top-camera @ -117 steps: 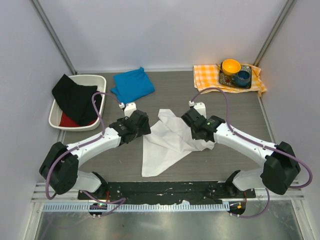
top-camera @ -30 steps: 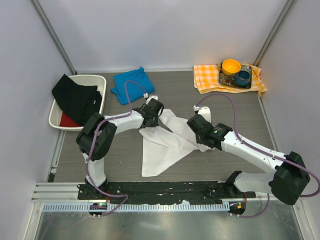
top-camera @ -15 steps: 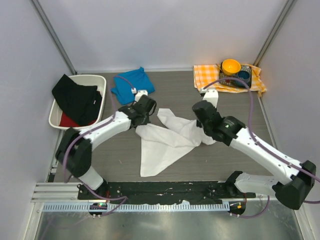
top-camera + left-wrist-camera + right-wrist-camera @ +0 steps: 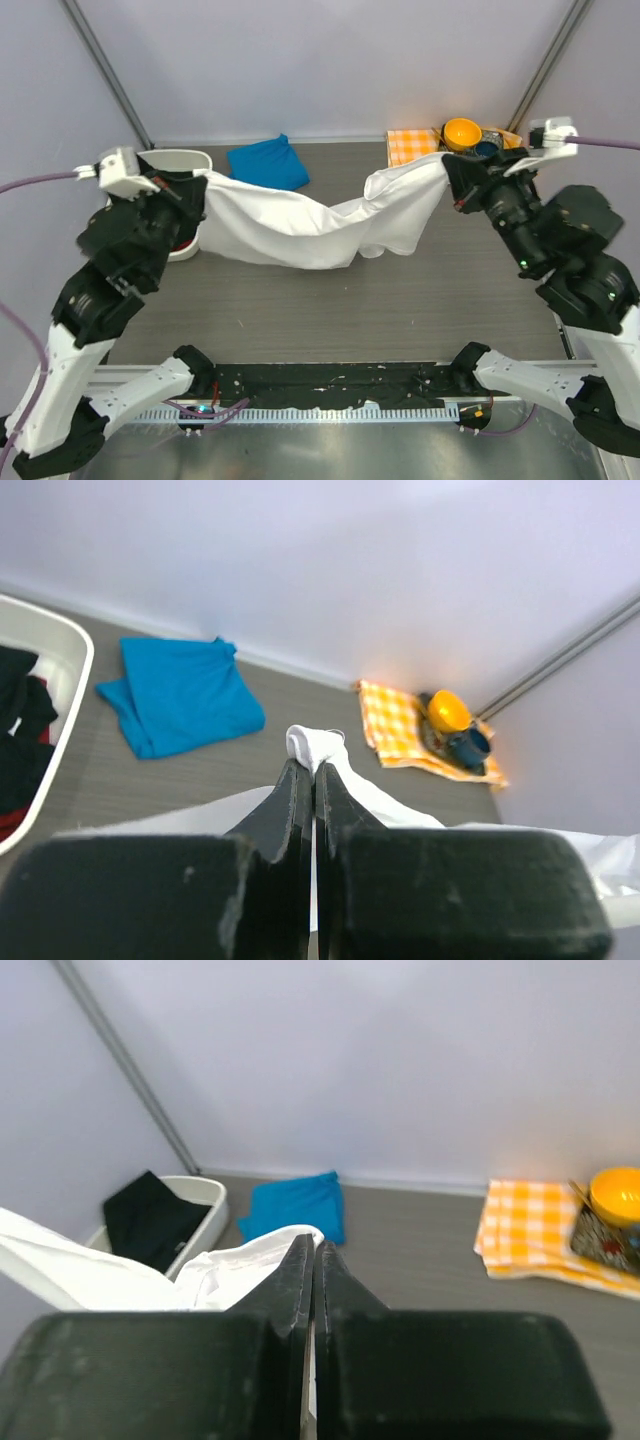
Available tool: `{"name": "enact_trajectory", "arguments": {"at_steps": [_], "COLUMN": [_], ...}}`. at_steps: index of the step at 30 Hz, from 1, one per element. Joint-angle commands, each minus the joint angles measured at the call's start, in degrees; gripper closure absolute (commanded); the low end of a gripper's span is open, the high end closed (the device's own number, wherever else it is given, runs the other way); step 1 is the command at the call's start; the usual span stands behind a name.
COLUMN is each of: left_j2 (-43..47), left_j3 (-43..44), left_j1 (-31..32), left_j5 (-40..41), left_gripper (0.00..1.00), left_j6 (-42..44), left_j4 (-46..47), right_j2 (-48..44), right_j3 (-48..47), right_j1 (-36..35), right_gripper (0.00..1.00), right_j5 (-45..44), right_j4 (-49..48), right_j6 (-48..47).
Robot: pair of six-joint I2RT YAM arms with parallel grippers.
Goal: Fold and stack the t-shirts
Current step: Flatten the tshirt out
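The white t-shirt (image 4: 300,228) hangs in the air above the table, stretched between both arms and sagging in the middle. My left gripper (image 4: 200,182) is shut on its left end, and a bunch of white cloth (image 4: 316,746) pokes out past the tips (image 4: 314,770). At the right end, my right gripper (image 4: 451,170) is shut on the cloth, and in the right wrist view white fabric (image 4: 225,1268) trails left from the tips (image 4: 313,1245). The blue t-shirt (image 4: 268,162) lies folded at the back of the table, also seen as a blue square (image 4: 180,694) (image 4: 300,1206).
A white bin (image 4: 192,156) with dark clothes stands at the back left, close beside my left arm. An orange-and-white checked cloth (image 4: 411,144) at the back right carries a yellow bowl (image 4: 462,130) and a blue cup (image 4: 487,150). Walls close in the back and sides.
Both arms have risen and spread wide apart, lifting the white t-shirt off the table and pulling it out between them. The blue t-shirt has not moved.
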State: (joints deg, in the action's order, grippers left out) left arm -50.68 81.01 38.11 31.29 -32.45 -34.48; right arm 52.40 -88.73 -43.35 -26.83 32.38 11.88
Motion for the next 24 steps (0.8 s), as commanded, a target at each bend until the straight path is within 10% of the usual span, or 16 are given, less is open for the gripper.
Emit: {"name": "enact_trajectory", "arguments": {"at_steps": [1,17,24], "left_j2": [6.81,10.52,5.76], "left_j3": [0.55,6.17,-1.96], "left_j1": [-0.23,-0.31,-0.31], "left_j5": [-3.24,-12.93,-4.67], "left_gripper": [1.00,1.00,1.00], "left_j6": [3.61,6.52,2.92], "left_j4": [1.16,7.06,4.40], "right_j2": [-3.35,5.07,6.84], "right_j3": [-7.24,-32.82,-18.35], "right_j1": [-0.15,5.20,5.82], "right_gripper": [0.99,0.99,0.99], "right_j5": [11.96,30.69,20.36], "right_j4": [-1.01,1.98,-1.35], "right_j6": [-5.55,-6.61,-5.55]}}
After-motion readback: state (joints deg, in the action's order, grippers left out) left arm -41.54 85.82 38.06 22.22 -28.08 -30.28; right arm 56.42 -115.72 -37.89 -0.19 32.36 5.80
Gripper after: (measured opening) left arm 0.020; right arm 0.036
